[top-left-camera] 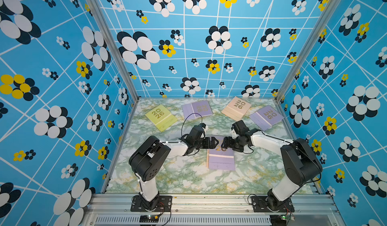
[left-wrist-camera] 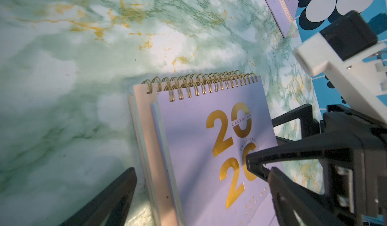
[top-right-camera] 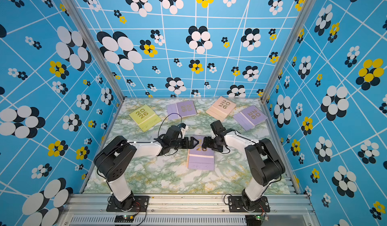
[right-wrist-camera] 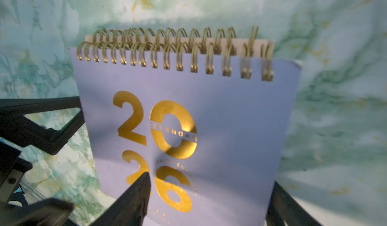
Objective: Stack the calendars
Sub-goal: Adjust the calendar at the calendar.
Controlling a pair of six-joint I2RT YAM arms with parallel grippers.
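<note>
Two stacked on the green-marbled tabletop (top-left-camera: 167, 172); four pastel calendars (top-left-camera: 160, 116) scattered beyond.
My left claw (top-left-camera: 214, 141) and right claw (top-left-camera: 225, 143) flank the lilac spiral-bound calendar (top-left-camera: 222, 163) atop the peach one (left-wrist-camera: 144, 114), both open, likely ready for another.

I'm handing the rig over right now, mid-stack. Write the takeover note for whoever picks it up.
Left pincer: open, holding nothing, over the centre stack.
Right pincer: open, holding nothing, facing it over the same stack.
Stack: top lilac calendar lies on a peach calendar, slightly offset, mid-table.
Done: two stacked.
Left: four loose along the far edge: yellow-green calendar, middle lilac calendar, loose peach calendar, far-right lilac calendar.
</note>
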